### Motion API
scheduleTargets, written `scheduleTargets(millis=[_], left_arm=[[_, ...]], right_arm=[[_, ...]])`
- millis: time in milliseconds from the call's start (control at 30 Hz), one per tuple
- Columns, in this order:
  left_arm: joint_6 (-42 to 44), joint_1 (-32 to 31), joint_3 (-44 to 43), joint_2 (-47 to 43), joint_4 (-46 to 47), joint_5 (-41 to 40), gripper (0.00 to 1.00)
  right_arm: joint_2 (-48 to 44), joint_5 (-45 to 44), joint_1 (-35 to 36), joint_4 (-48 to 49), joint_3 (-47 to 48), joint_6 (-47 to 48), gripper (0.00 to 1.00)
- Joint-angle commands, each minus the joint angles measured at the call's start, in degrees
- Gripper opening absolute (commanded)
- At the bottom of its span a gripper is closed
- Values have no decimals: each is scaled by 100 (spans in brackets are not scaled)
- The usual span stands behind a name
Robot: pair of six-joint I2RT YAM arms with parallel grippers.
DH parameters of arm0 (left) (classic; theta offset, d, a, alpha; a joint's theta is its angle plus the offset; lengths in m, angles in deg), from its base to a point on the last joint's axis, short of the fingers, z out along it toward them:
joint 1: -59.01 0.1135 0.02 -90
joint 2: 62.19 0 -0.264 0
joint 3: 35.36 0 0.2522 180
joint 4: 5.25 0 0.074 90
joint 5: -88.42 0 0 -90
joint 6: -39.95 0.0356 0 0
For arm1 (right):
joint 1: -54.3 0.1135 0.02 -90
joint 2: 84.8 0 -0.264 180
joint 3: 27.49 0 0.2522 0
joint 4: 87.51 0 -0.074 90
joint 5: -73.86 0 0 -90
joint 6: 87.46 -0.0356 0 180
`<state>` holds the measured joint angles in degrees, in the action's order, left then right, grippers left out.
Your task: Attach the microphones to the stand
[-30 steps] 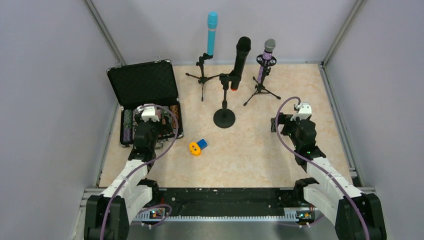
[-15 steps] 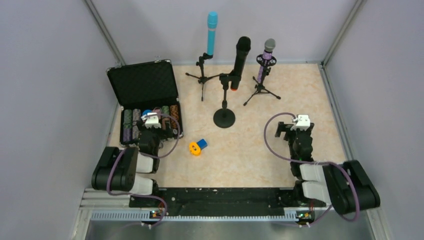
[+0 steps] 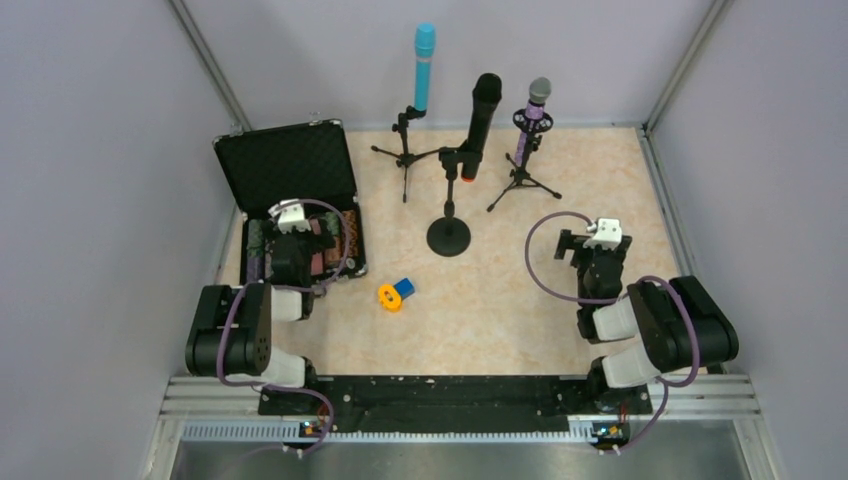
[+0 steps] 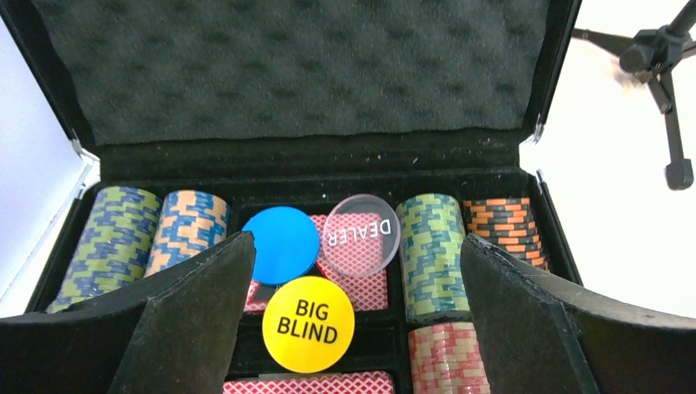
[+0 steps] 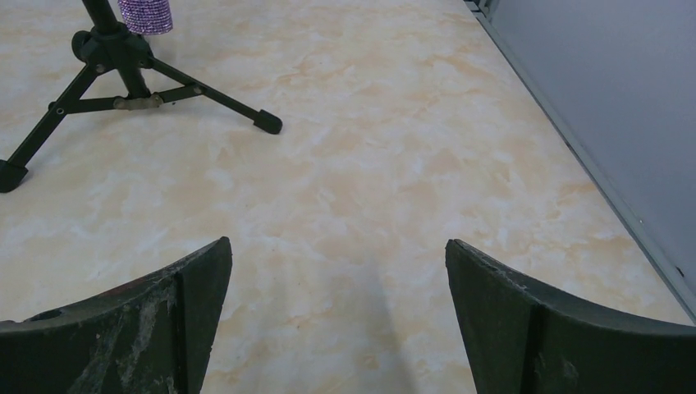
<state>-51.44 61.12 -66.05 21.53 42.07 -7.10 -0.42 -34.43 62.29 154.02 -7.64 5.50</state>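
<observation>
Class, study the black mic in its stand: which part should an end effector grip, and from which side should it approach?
I'd grip the black mic on its bare shaft above the clip. It leans nearly upright and is held at its lower end, so come in level from the near side, with the end effector closing across the shaft.

"BIG BLIND": black caps, two lines, on yellow round button point(image 4: 308, 324), between left jaws, nearer left-hand one. "DEALER": white caps, upside down and tilted, on clear round button point(image 4: 361, 234), just beyond yellow one, between same jaws.
</observation>
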Motion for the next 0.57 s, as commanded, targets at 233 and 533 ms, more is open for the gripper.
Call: scheduleTargets(millis=[233, 533], left_arm=[[-28, 35, -91, -23, -237, -2, 99], [-11, 28, -77, -42, -237, 20, 99]], right_arm=[[-34, -253, -68, 111, 174, -144, 99], [-29, -255, -64, 111, 174, -139, 99]])
